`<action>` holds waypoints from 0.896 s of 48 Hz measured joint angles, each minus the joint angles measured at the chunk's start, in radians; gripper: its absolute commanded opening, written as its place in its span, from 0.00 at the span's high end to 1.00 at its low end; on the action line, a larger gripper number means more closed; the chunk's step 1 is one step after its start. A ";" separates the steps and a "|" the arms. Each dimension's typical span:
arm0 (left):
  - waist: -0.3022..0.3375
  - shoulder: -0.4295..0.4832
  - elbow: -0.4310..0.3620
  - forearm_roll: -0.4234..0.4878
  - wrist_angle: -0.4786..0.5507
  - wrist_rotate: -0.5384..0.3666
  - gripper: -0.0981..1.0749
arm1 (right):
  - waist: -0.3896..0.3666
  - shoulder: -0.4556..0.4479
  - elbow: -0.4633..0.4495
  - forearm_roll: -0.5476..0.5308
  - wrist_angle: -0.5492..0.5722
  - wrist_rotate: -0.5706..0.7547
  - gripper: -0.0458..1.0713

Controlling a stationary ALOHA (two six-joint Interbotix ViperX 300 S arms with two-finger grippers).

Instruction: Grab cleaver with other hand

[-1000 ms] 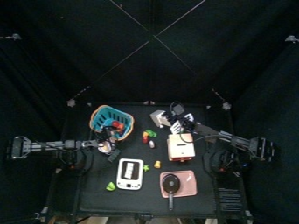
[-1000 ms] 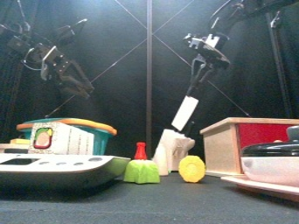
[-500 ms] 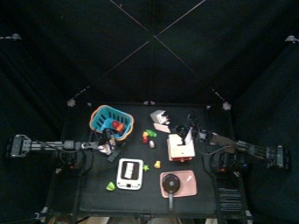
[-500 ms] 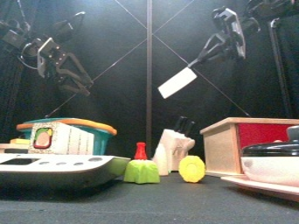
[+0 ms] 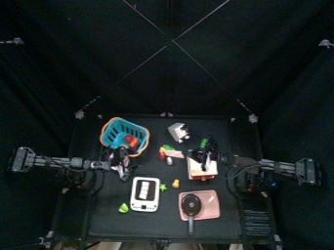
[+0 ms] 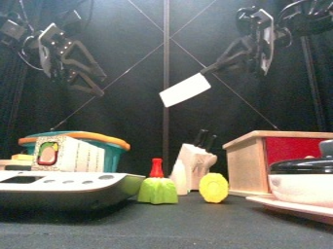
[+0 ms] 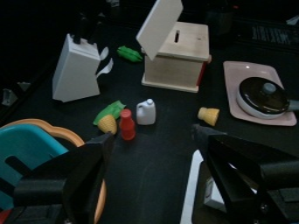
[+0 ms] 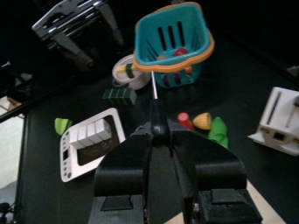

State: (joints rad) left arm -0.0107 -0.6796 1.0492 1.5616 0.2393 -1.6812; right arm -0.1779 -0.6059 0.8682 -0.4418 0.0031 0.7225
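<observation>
Right gripper [image 6: 247, 60] is up high, clamped on the cleaver [image 6: 185, 89] by its handle, blade sticking out mid-air toward the table's middle, well above the knife block [image 6: 193, 165]. Left gripper [image 6: 55, 53] hangs raised on its own side, jaws spread wide, holding nothing.

Air above table [image 5: 98, 210]: open between left gripper [image 6: 58, 60] and cleaver [image 6: 185, 89], held aloft by right gripper [image 6: 256, 49].
Below, mid-table: knife block [image 6: 194, 165], wooden box [image 6: 267, 156], small bottles [image 7: 135, 118].
Left edge: teal basket [image 5: 121, 132].
Front edge: white device [image 5: 144, 191], pink tray [image 5: 198, 205].
</observation>
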 measured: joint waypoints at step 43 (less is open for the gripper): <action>-0.046 0.133 -0.095 0.023 -0.089 0.000 0.04 | 0.061 0.178 -0.040 -0.071 -0.219 -0.006 0.49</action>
State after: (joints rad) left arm -0.0568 -0.5461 0.9541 1.5846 0.1503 -1.6812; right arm -0.1166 -0.4280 0.8283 -0.5123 -0.2163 0.7164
